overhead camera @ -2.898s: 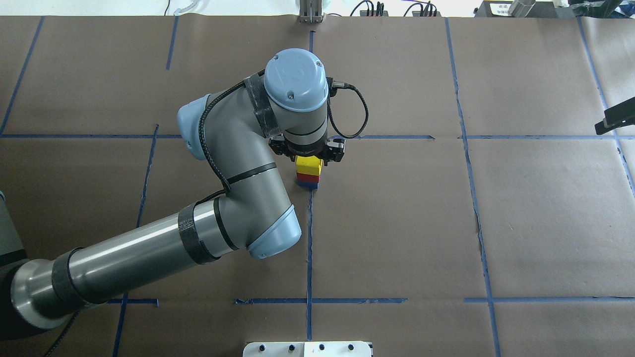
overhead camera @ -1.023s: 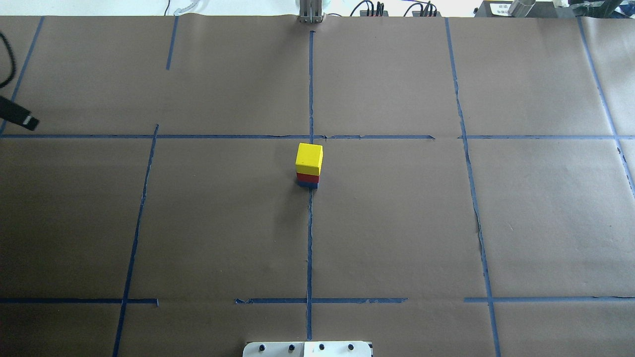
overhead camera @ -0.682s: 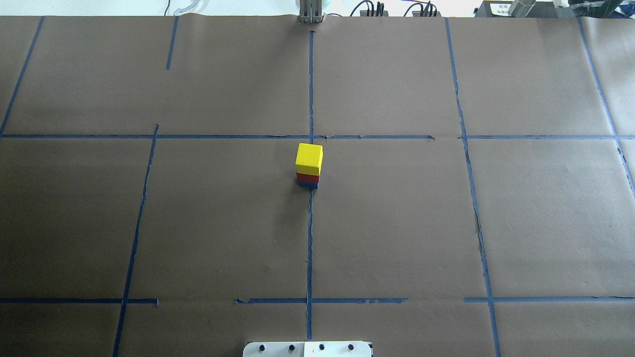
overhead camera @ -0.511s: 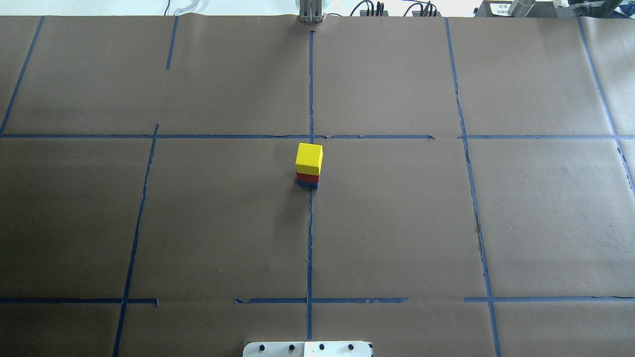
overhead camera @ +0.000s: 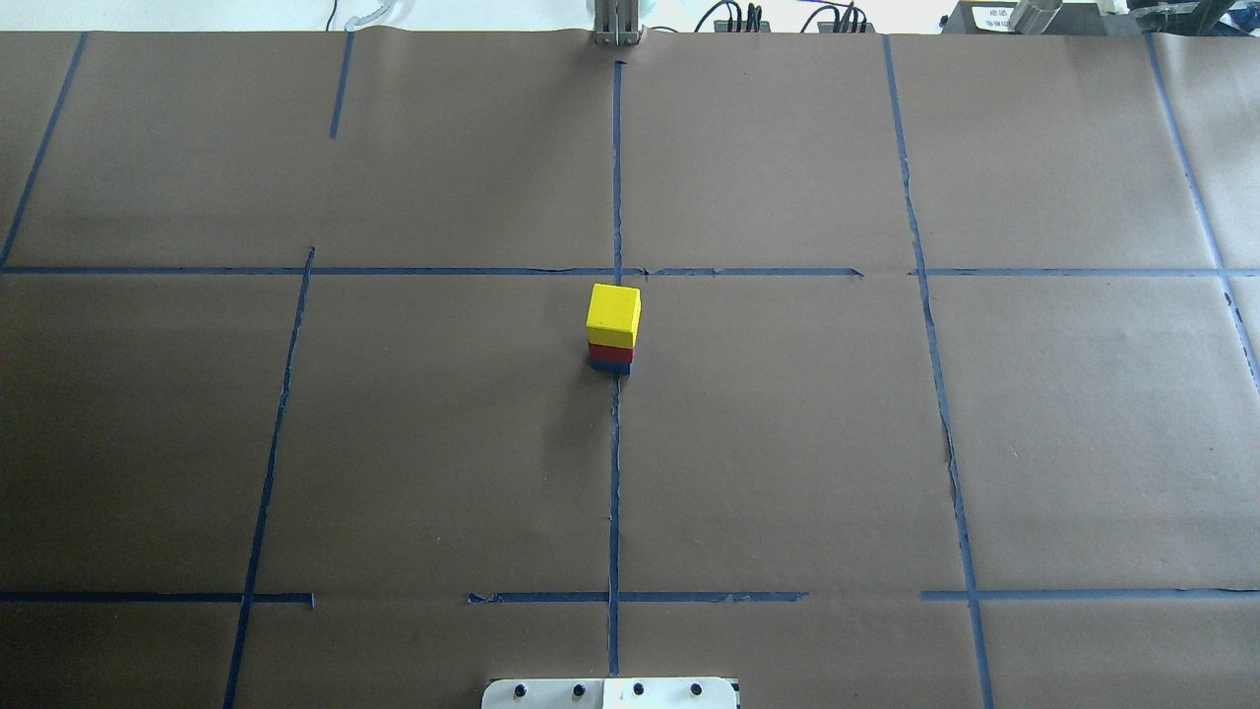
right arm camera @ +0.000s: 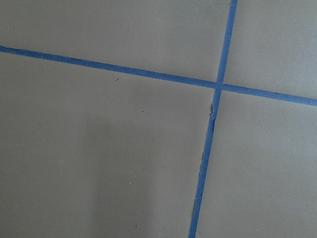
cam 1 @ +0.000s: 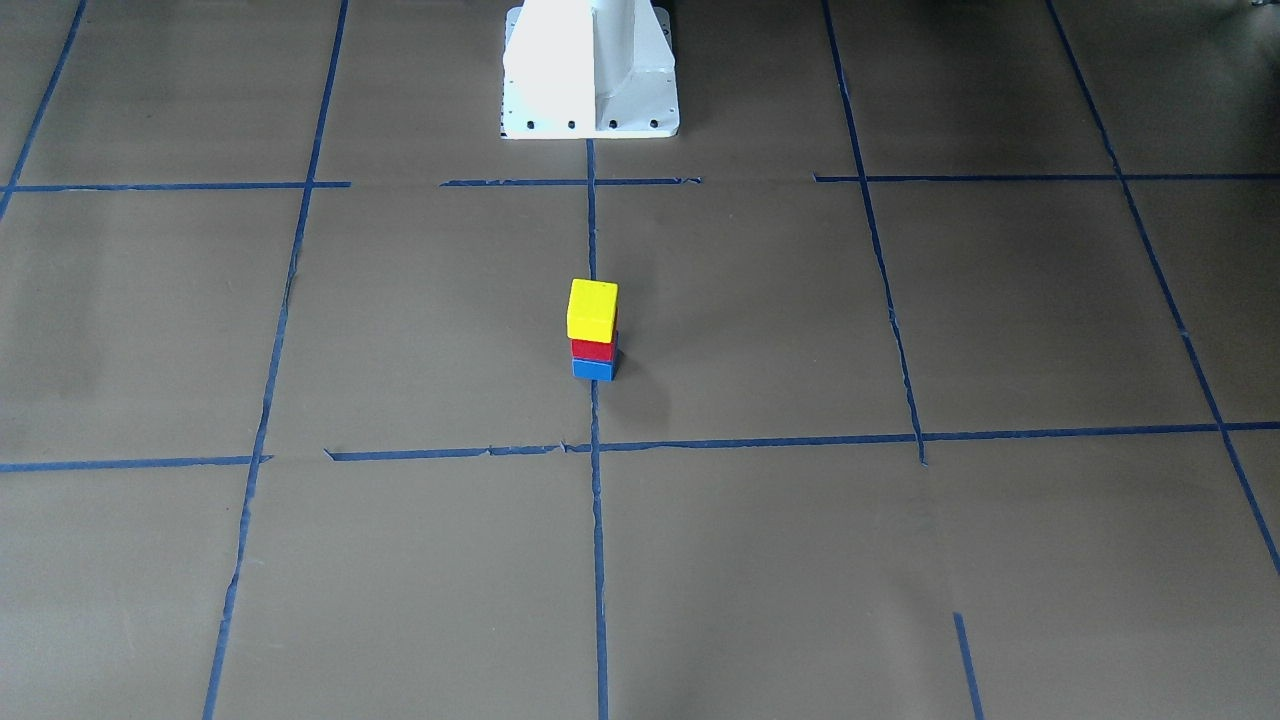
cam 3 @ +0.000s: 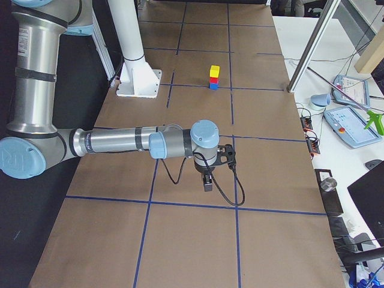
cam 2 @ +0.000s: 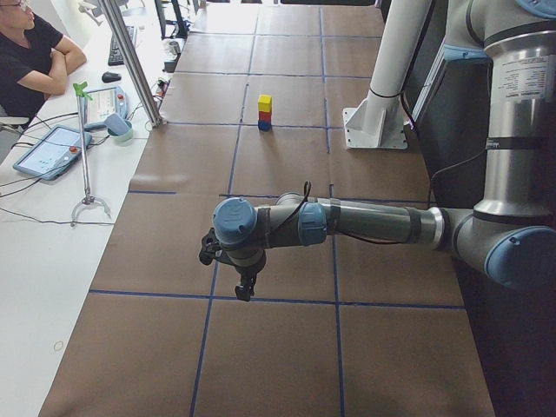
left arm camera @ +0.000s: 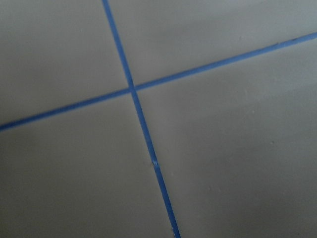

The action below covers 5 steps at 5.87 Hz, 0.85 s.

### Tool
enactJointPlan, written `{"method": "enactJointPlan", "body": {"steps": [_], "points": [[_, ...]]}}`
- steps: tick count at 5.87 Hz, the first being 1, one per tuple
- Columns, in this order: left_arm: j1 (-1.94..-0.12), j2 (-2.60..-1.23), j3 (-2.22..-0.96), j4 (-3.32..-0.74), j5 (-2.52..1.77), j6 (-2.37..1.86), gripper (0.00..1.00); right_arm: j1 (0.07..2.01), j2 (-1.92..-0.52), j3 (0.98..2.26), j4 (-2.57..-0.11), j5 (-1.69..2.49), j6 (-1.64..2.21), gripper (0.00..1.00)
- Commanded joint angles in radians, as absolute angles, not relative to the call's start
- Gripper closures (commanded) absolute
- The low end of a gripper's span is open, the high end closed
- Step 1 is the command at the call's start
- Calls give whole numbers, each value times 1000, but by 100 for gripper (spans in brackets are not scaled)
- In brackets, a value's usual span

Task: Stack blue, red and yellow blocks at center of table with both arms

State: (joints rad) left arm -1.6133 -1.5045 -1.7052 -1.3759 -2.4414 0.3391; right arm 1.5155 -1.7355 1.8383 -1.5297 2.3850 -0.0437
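Where two blue tape lines [overhead camera: 616,197] crossed near the middle of the table [overhead camera: 787,443], a small tower of three blocks was seen. The blue block [cam 1: 593,369] was set at the bottom, flat on the brown paper [overhead camera: 443,443]. The red block [cam 1: 593,350] was laid on top of it, and the yellow block [cam 1: 592,310] was placed on top of the red one. The tower was stood upright, with its sides lined up quite well, and it was seen standing by itself. It was set on the long tape line that ran from the robot's white base [cam 1: 590,70] out to the far side of the table, just on the robot's side of a cross line.

Both arms were found well apart from the tower. The left gripper [cam 2: 246,288] was held well above the paper toward the left end of the table, pointed down beside a tape line. The right gripper [cam 3: 207,182] was held well above the paper toward the right end, also pointed down. Both were shown only by the side cameras, so it could not be told whether their fingers were spread or pressed together. Only brown paper and crossed tape lines were shown by the two wrist cameras.

A person in a black shirt [cam 2: 30,52] was seated at a white desk [cam 2: 35,287] past the far edge of the table, with a tablet [cam 2: 48,149] laid nearby.
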Motion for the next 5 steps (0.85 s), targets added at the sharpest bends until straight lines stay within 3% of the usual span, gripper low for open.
{"method": "enactJointPlan", "body": {"steps": [1, 5], "points": [[-1614, -1494, -1678, -1378, -2442, 334, 0, 1516, -1732, 1830, -1528, 2381, -51, 0], [-1609, -1506, -1684, -1377, -2438, 187, 0, 1514, -1680, 1729, -1528, 2387, -51, 0]]}}
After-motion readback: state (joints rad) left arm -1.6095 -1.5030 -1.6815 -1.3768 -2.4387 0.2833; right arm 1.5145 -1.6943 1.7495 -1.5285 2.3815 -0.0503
